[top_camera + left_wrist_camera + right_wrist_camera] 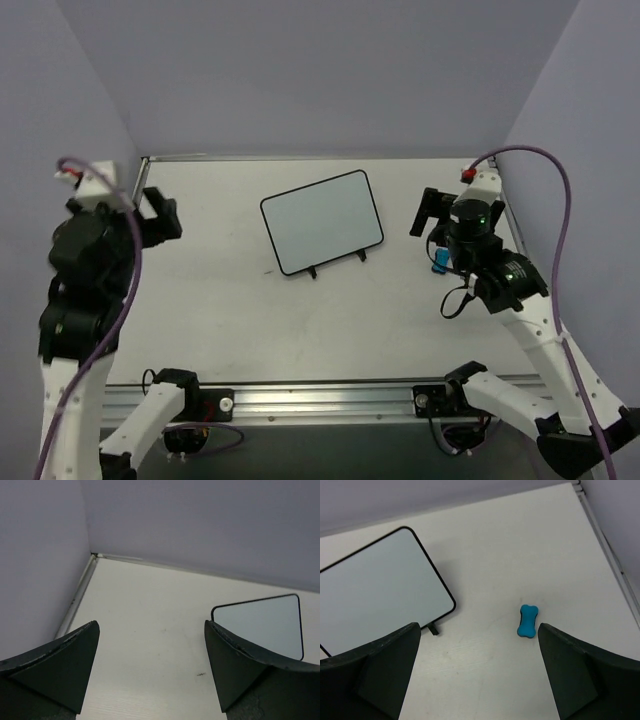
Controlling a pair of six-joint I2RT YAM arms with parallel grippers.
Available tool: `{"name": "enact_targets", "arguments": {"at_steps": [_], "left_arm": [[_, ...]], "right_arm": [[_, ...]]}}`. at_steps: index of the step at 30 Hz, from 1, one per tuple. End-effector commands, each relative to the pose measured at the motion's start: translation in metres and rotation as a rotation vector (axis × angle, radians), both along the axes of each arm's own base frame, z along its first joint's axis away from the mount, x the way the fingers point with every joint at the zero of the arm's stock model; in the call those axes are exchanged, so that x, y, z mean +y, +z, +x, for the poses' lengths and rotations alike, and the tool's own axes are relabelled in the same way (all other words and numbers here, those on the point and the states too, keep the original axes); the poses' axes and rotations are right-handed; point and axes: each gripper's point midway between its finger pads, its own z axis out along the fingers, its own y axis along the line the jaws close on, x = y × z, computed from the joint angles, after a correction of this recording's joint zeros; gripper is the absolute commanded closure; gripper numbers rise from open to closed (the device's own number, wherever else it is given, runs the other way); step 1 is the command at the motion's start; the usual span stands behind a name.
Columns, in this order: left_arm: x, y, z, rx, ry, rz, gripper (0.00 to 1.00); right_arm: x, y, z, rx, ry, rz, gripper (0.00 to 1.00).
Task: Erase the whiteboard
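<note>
Resting blank, glossy black-framed whiteboard (pixel 322 222), blue bone-shaped eraser (pixel 527 621) nearby, left pincer (pixel 150 630) and right pincer (pixel 480 627) spread

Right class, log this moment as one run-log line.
whiteboard: no writing visible | eraser: lying free, not gripped | left gripper: open, empty | right gripper: open, near eraser

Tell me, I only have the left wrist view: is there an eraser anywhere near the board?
Observer: Yes, a blue bone-shaped eraser lies to the right of the whiteboard, apart from it.
Operator: Is the right arm holding it?
Observer: No, the right pincer is open and empty, not touching the eraser.
Operator: Any writing on the board's hidden part?
Observer: None visible; the top view shows its whole face blank.
</note>
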Motion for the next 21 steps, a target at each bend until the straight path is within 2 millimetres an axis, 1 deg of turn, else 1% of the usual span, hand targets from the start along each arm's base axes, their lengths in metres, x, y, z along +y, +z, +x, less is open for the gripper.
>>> {"name": "enact_targets", "arguments": {"at_steps": [1, 2, 3, 4, 5, 6, 7, 8, 9, 10, 11, 12, 13, 14, 16, 18, 21], "left_arm": [[0.043, -0.017, -0.047, -0.039, 0.224, -0.046, 0.06], [0.046, -0.019, -0.058, -0.057, 0.233, -0.048, 0.06], [0.045, -0.037, -0.058, -0.020, 0.231, -0.042, 0.06], [0.044, -0.044, -0.059, -0.011, 0.226, -0.046, 0.06], [0.043, -0.048, -0.064, -0.021, 0.214, -0.052, 0.06], [0.040, -0.066, -0.059, 0.006, 0.200, -0.052, 0.06], [0.038, -0.074, -0.058, 0.010, 0.193, -0.056, 0.06], [0.037, -0.078, -0.061, -0.001, 0.187, -0.063, 0.06], [0.035, -0.082, -0.059, -0.009, 0.178, -0.069, 0.06], [0.031, -0.095, -0.056, 0.012, 0.156, -0.067, 0.06], [0.029, -0.096, -0.056, 0.010, 0.142, -0.061, 0.06], [0.029, -0.094, -0.055, 0.009, 0.139, -0.050, 0.06], [0.029, -0.094, -0.054, 0.010, 0.140, -0.045, 0.06], [0.027, -0.094, -0.051, 0.018, 0.133, -0.045, 0.06], [0.025, -0.099, -0.047, 0.040, 0.124, -0.041, 0.06], [0.025, -0.103, -0.046, 0.060, 0.127, -0.037, 0.06], [0.033, -0.107, -0.046, 0.067, 0.178, -0.033, 0.06]], "right_arm": [[-0.023, 0.026, -0.026, -0.033, -0.023, -0.076, 0.00], [-0.026, 0.030, -0.030, -0.039, -0.013, -0.095, 0.00], [-0.033, 0.030, -0.036, -0.032, -0.021, -0.126, 0.00], [-0.042, 0.038, -0.045, -0.057, -0.050, -0.128, 0.00], [-0.055, 0.044, -0.050, -0.072, -0.116, -0.145, 0.00], [-0.063, 0.048, -0.057, -0.079, -0.147, -0.146, 0.00], [-0.071, 0.057, -0.066, -0.120, -0.185, -0.113, 0.00], [-0.076, 0.060, -0.071, -0.140, -0.205, -0.102, 0.00], [-0.077, 0.063, -0.074, -0.166, -0.204, -0.085, 0.00], [-0.079, 0.057, -0.080, -0.174, -0.186, -0.099, 0.00], [-0.078, 0.053, -0.082, -0.183, -0.168, -0.100, 0.00], [-0.075, 0.055, -0.085, -0.222, -0.139, -0.072, 0.00], [-0.072, 0.050, -0.085, -0.228, -0.123, -0.058, 0.00], [-0.069, 0.039, -0.084, -0.217, -0.115, -0.048, 0.00], [-0.064, 0.037, -0.087, -0.239, -0.087, -0.018, 0.00], [-0.067, 0.032, -0.087, -0.241, -0.101, -0.024, 0.00], [-0.073, 0.033, -0.088, -0.233, -0.124, -0.051, 0.00]]}}
